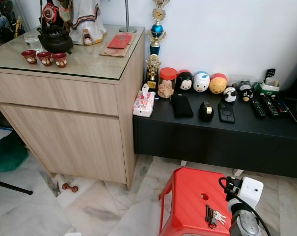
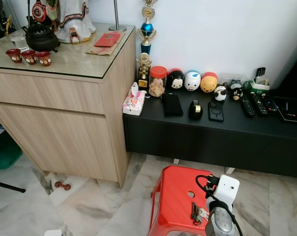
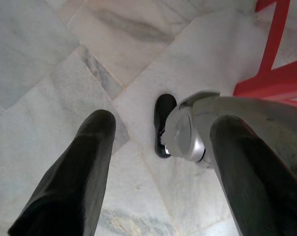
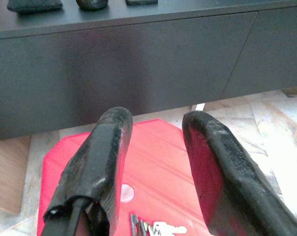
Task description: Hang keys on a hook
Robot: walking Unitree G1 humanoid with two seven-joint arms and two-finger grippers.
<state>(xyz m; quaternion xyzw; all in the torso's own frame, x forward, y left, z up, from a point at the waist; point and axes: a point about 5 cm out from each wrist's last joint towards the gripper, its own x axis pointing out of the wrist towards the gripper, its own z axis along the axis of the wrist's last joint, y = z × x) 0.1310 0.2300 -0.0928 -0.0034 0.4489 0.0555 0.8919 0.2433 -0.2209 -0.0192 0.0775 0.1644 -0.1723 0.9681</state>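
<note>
A bunch of keys (image 1: 213,216) lies on the red plastic stool (image 1: 187,196), near its right front corner and beside the round hole in the seat. My right arm's wrist (image 1: 246,194) hangs just to the right of the stool. In the right wrist view my right gripper (image 4: 158,118) is open above the stool's seat (image 4: 153,147), with the keys (image 4: 153,229) lying below and between its fingers, untouched. My left gripper (image 3: 163,123) hangs open over the marble floor with nothing in it.
A low black console (image 1: 212,132) behind the stool carries jars, figurines, a phone and remotes. A tall wooden cabinet (image 1: 65,118) with a glass top stands to the left. A small dumbbell (image 1: 69,187) lies on the floor by it. My own foot (image 3: 163,123) stands near the stool's leg.
</note>
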